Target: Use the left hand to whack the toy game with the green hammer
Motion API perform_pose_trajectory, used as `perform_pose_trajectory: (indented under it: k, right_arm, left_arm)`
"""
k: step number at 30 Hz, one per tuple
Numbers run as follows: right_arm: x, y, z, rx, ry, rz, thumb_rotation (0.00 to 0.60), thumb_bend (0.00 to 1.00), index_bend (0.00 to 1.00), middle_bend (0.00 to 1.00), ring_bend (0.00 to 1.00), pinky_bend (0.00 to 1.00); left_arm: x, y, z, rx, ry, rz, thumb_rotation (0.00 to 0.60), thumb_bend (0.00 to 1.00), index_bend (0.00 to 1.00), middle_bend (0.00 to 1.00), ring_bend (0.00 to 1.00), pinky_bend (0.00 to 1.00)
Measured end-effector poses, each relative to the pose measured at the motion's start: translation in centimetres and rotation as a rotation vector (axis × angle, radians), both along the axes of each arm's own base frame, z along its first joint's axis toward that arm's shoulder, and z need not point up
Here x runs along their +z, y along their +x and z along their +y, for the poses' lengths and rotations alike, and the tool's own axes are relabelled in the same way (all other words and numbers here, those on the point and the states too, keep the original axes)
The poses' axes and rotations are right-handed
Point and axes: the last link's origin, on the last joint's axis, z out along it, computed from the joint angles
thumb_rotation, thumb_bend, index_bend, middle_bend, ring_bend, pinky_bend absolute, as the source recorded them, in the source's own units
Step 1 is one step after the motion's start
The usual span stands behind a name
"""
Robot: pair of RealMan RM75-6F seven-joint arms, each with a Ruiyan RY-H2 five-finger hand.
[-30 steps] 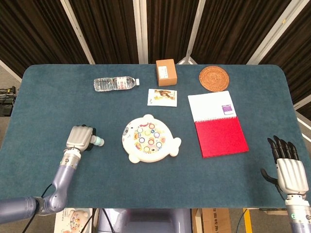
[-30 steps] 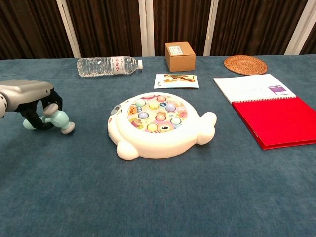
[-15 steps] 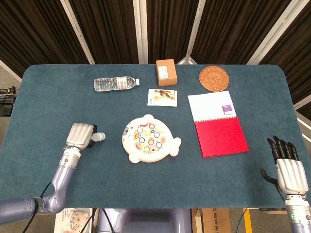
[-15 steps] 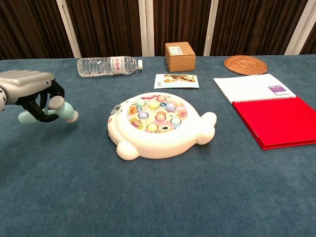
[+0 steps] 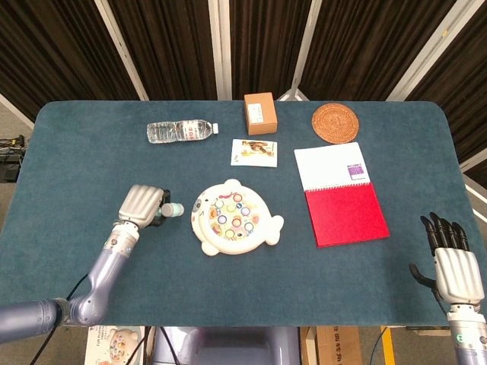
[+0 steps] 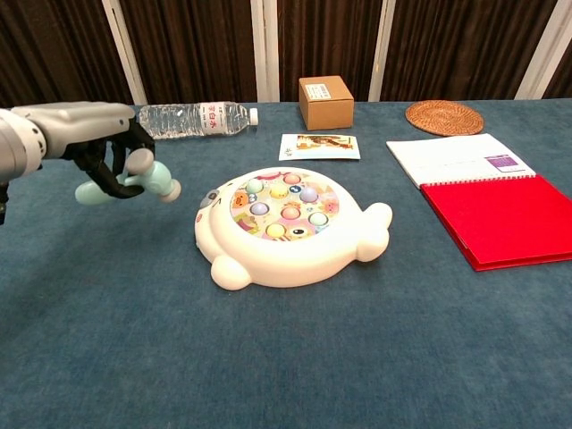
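Observation:
The toy game (image 5: 234,217) (image 6: 290,223) is a white fish-shaped board with several coloured round pegs, lying mid-table. My left hand (image 5: 141,205) (image 6: 89,134) grips the pale green hammer (image 6: 134,181) by its handle, lifted off the table just left of the toy. The hammer's head (image 5: 175,210) points toward the toy's left edge, a short gap away. My right hand (image 5: 455,266) is held open above the front right corner of the table, fingers straight, holding nothing; it does not show in the chest view.
Along the back lie a water bottle (image 5: 179,131) on its side, a cardboard box (image 5: 259,113), a woven coaster (image 5: 335,122) and a card (image 5: 254,152). An open white and red notebook (image 5: 340,194) lies right of the toy.
My left hand has lifted the hammer off the table and carried it rightward, closer to the toy. The right hand has not moved.

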Motion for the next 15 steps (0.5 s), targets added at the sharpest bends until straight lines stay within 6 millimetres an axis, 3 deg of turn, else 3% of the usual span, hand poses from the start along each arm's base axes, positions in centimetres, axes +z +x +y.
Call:
perform_pose_trajectory:
  k: [8, 15]
  right_arm:
    - [0.0, -0.1, -0.1, -0.015, -0.002, -0.009, 0.6, 0.27, 0.0, 0.0, 0.0, 0.0]
    - [0.1, -0.4, -0.3, -0.031, -0.006, -0.018, 0.6, 0.26, 0.0, 0.0, 0.0, 0.0]
  left_arm:
    - [0.9, 4.1, 1.6, -0.055, 0.003, 0.011, 0.6, 0.72, 0.67, 0.59, 0.49, 0.58]
    - [0.3, 6.9, 2.8, -0.061, -0.026, 0.025, 0.6, 0.72, 0.67, 0.59, 0.49, 0.58]
